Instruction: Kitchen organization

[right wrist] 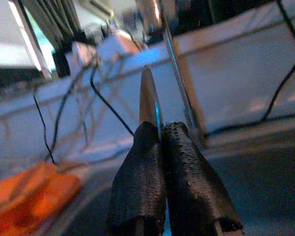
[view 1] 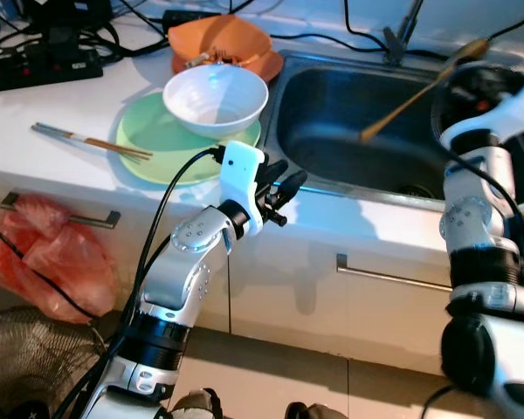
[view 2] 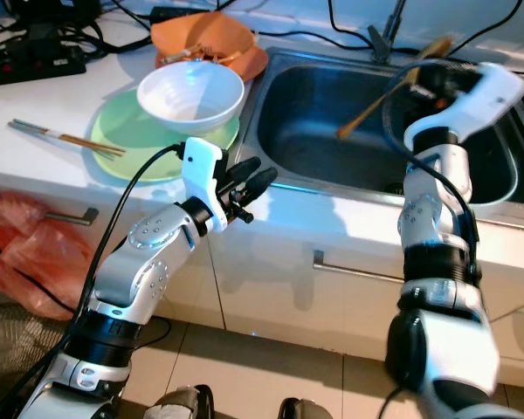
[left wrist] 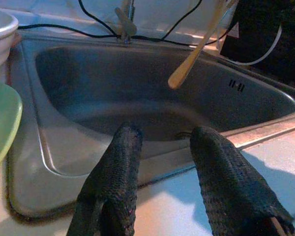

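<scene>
A long wooden spoon [view 1: 410,98] hangs slanted over the steel sink [view 1: 332,166], its tip at about rim height. My right gripper [view 1: 465,65] is shut on its upper end at the sink's far right; the right wrist view shows the fingers [right wrist: 137,162] pressed together on the thin wooden handle [right wrist: 148,93]. My left gripper [view 1: 284,188] is open and holds nothing, at the counter's front edge by the sink's near left corner. A white bowl [view 1: 214,98] stands on a green plate [view 1: 153,140]. Behind them lies an orange dish [view 1: 223,42].
Chopsticks [view 1: 92,141] lie on the white counter left of the green plate. A black power strip [view 1: 39,65] and cables run along the back. The faucet [view 1: 400,35] stands behind the sink. A red plastic bag [view 1: 48,253] hangs from a drawer handle.
</scene>
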`<state>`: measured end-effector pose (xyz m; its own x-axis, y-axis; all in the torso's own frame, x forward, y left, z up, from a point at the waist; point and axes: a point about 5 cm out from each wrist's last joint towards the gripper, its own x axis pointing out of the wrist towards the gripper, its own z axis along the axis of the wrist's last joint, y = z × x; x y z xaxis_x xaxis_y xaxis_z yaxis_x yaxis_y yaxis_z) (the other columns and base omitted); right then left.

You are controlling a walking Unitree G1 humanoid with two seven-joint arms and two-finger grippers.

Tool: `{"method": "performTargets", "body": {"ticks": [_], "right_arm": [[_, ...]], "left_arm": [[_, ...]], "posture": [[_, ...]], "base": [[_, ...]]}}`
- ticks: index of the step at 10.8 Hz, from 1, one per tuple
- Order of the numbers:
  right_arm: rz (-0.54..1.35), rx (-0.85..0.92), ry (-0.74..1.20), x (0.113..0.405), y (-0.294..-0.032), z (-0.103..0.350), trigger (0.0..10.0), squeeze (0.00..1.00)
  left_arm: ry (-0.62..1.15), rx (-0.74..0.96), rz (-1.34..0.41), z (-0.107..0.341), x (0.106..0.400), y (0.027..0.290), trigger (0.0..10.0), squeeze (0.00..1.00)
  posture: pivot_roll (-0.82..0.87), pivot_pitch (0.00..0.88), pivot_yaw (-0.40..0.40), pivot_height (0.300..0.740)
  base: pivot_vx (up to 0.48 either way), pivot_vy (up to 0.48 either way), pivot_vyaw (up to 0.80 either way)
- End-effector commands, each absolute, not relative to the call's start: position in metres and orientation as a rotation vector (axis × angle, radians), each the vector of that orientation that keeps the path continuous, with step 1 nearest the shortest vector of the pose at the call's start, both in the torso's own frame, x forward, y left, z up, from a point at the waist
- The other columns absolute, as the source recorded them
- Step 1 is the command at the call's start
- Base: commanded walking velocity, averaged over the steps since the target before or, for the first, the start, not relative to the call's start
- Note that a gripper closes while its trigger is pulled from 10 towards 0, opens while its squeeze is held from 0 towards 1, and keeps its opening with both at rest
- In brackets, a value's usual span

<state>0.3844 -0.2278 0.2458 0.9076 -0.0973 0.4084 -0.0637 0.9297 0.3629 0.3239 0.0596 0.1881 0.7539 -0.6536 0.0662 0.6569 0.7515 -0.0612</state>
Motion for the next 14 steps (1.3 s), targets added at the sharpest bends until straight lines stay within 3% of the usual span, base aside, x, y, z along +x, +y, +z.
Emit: {"method": "performTargets", "body": {"ticks": [1,6,13,14], "right_arm": [[-0.017,0.337,-0.433,0.386,-0.231,0.247,10.0,0.00],[-0.010,0.166,-0.181,0.399,-0.226,0.208,10.0,0.00],[0.005,0.115,-0.069,0.401,-0.220,0.191,10.0,0.00],[0.010,0.116,-0.063,0.401,-0.219,0.189,10.0,0.52]], "left_arm": [[-0.044,-0.069,-0.728,0.187,0.321,0.057,10.0,0.00],[-0.034,-0.051,-0.735,0.182,0.317,0.055,10.0,0.00],[-0.029,-0.039,-0.716,0.179,0.319,0.058,10.0,0.00],[-0.030,-0.039,-0.716,0.179,0.319,0.058,10.0,0.00]], "posture": [[0.13,0.136,-0.059,0.740],[0.14,0.124,-0.069,0.740],[0.16,0.116,-0.074,0.740],[0.16,0.106,-0.077,0.740]], "base": [[0.000,0.000,0.00],[0.000,0.000,0.00],[0.000,0.000,0.00],[0.000,0.000,0.00]]}}
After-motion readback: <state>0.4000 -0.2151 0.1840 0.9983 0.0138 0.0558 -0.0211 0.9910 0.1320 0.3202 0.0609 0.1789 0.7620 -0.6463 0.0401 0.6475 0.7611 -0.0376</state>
